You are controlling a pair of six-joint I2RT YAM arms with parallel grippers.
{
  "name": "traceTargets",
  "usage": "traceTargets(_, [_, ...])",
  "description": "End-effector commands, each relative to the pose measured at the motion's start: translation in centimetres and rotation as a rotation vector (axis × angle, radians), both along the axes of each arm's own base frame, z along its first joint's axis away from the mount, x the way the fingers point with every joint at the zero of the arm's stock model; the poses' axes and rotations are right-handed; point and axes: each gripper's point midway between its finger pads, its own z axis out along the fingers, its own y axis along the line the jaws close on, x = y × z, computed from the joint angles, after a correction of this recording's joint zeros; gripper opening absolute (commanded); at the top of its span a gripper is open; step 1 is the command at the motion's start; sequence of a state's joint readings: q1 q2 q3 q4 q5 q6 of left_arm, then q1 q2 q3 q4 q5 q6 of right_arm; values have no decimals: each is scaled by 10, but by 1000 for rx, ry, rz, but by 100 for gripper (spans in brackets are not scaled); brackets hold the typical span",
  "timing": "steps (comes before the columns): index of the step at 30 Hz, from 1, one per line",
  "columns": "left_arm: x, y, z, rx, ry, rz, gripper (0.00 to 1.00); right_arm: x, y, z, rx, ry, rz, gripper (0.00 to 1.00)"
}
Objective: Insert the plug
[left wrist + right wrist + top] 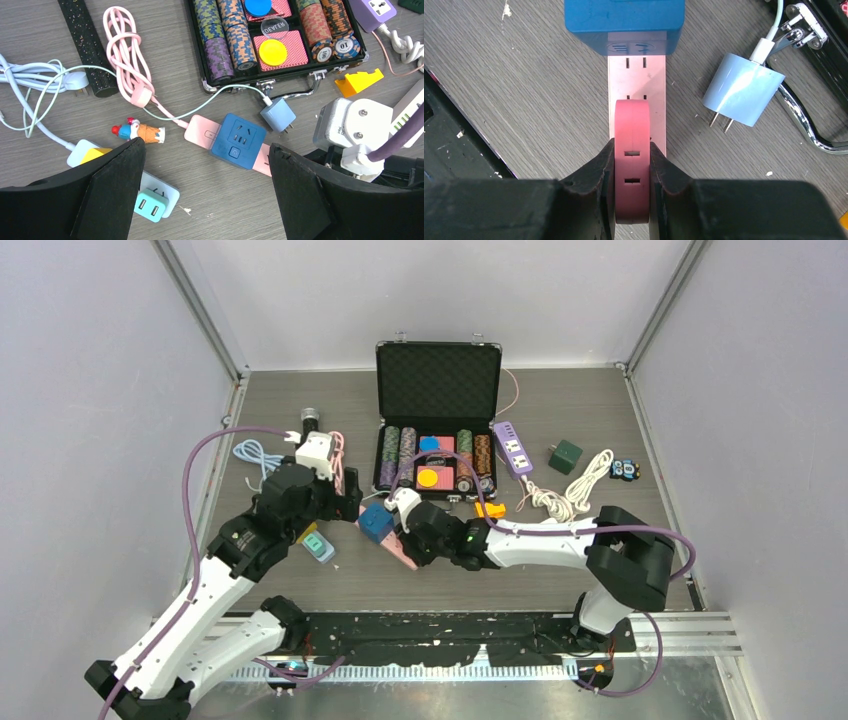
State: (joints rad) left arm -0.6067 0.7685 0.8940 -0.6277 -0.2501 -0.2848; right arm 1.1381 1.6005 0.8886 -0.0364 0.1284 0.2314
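Plug (632, 125) is sitting pinched in my right pincer (632, 165) over the strip (637, 75), seemingly not yet seated. My left pincer (205, 150) is gaping empty.

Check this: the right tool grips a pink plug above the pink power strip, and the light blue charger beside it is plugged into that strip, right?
No. The light blue charger lies loose on the table beside the pink power strip, prongs bare; the right wrist view shows it. The right tool does grip the pink plug.
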Motion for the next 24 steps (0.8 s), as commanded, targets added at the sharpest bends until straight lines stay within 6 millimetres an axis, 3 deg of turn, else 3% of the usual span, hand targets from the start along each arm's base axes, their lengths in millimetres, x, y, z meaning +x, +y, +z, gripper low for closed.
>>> traceTargets(1, [3, -2, 14, -25, -30, 6, 92, -5, 10, 1, -22, -17, 40, 5])
traceTargets(12, [4, -1, 13, -15, -24, 5, 92, -19, 8, -24, -99, -12, 9, 5])
traceTargets(24, [4, -2, 10, -7, 0, 10, 92, -37, -11, -72, -160, 53, -37, 5])
